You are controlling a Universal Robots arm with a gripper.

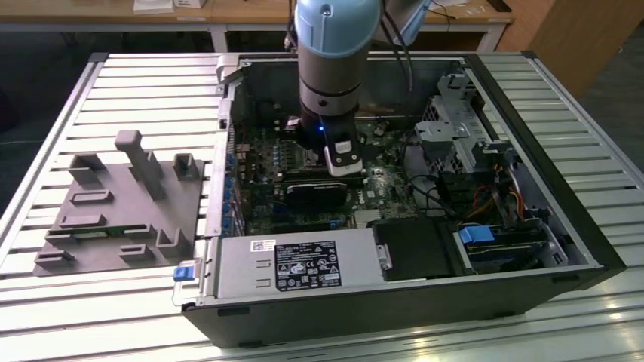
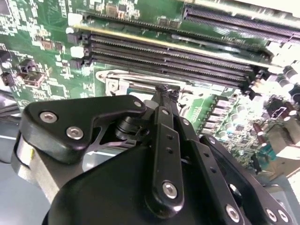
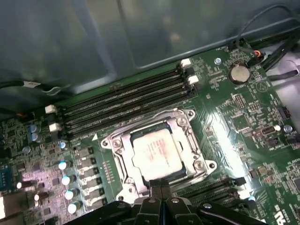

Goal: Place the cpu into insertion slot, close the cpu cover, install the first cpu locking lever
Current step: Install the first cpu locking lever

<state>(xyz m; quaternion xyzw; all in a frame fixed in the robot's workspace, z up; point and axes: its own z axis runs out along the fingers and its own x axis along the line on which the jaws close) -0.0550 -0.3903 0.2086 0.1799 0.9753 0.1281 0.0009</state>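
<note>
In the first wrist view the cpu (image 3: 157,152) lies flat in the socket, its silver-grey top showing through the square window of the cpu cover (image 3: 190,140). The cover's silvery frame is down over the chip. My gripper (image 3: 161,186) hovers at the socket's near edge with its two black fingers pressed together and nothing between them. In the second wrist view the gripper (image 2: 164,91) points its shut tips at the socket's metal frame (image 2: 115,83). In the exterior view the gripper (image 1: 342,164) reaches down into the open computer case (image 1: 231,98) over the motherboard.
Black memory slots (image 3: 122,101) run beside the socket. A black block (image 1: 312,192) lies on the board below the gripper, with the power supply (image 1: 302,264) in front. A drive cage (image 1: 458,136) and cables stand at the exterior view's right. A grey fixture (image 1: 121,204) sits outside the case.
</note>
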